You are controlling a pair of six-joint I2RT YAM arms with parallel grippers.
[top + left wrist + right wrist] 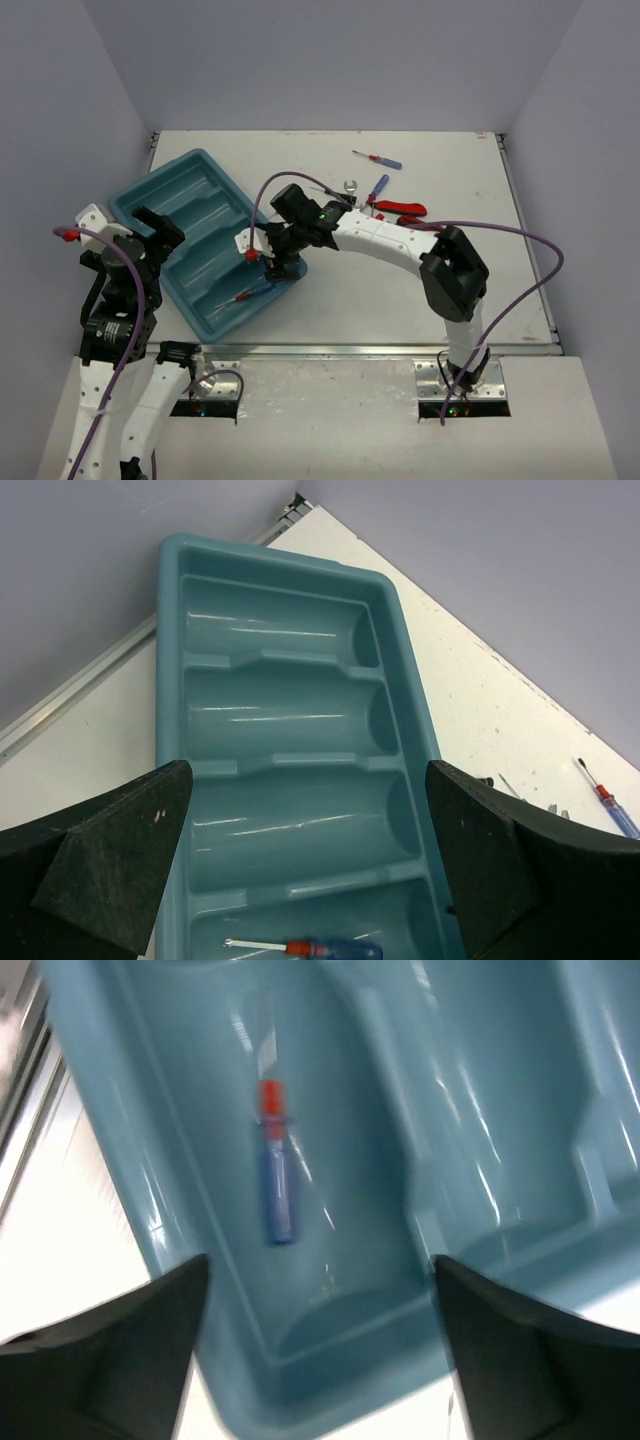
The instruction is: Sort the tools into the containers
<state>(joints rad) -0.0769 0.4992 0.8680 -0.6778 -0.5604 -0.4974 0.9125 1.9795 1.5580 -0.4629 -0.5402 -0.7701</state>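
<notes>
The teal tray lies at the left of the table, its long compartments side by side. One blue-and-red-handled screwdriver lies in the nearest compartment; it also shows in the left wrist view and the right wrist view. My right gripper hovers open and empty over that compartment's end. My left gripper is open and empty over the tray's left side. The other compartments hold nothing I can see.
Loose tools lie on the table right of the tray: two blue-and-red screwdrivers, a small silver wrench and red-handled pliers. Grey walls surround the table on three sides.
</notes>
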